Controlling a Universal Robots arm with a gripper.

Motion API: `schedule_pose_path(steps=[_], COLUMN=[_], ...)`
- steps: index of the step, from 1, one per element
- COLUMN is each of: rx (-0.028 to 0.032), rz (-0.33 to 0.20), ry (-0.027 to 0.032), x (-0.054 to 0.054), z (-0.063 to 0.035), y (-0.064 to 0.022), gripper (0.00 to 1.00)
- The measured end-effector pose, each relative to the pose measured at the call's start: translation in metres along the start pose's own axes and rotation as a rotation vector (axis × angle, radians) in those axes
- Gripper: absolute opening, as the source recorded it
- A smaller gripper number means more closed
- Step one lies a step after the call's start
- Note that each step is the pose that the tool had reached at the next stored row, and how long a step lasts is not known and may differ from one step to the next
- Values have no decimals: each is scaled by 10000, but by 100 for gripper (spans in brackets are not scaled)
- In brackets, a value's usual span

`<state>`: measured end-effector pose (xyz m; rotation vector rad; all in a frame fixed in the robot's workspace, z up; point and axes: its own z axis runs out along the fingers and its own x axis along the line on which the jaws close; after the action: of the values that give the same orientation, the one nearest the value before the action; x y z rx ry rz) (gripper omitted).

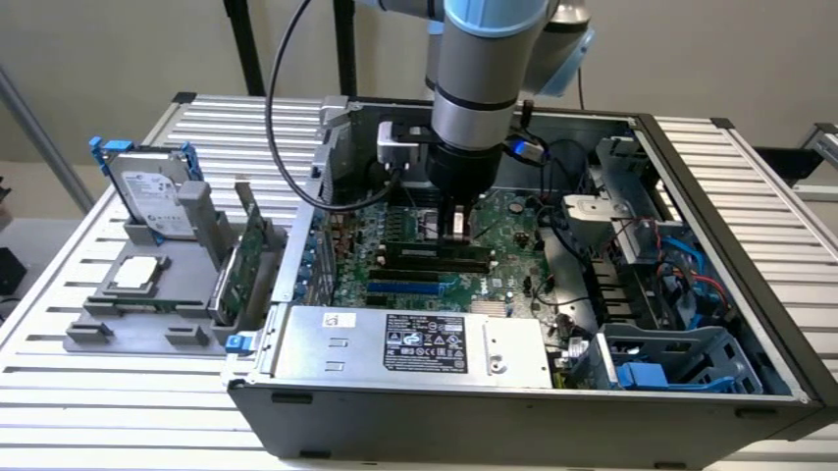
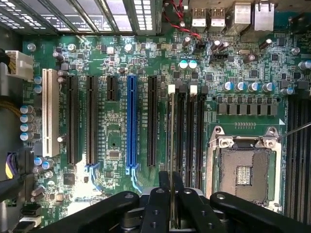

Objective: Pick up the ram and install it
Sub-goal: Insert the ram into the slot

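Note:
The ram (image 2: 171,145) shows edge-on in the wrist view as a thin strip running along the memory slot with the white latch (image 2: 171,89). My gripper (image 2: 172,196) is shut on the ram, its black fingers (image 2: 158,204) pressed to both sides of it. In the exterior view the gripper (image 1: 457,234) reaches straight down into the open computer case, right above the black memory slots (image 1: 426,257) of the green motherboard (image 1: 504,221). I cannot tell how deep the ram sits in the slot.
An open processor socket (image 2: 245,170) lies beside the memory slots. A power supply (image 1: 406,339), cables (image 1: 563,211) and a blue drive cage (image 1: 668,358) crowd the case. At the exterior view's left, a grey holder (image 1: 92,334) carries a hard drive (image 1: 151,196), an expansion card (image 1: 242,260) and a processor chip (image 1: 137,275).

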<state>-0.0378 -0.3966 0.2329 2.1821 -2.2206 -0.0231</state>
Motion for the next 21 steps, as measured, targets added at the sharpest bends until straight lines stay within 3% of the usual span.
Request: schedule_pose_path(steps=[4,11,21], rx=[12,156,206], rz=[-9,-38,-37], ry=[85,104,157], x=[-4,-10,-31], z=[12,23,44], y=[0,8,26], gripper=[0,0,0])
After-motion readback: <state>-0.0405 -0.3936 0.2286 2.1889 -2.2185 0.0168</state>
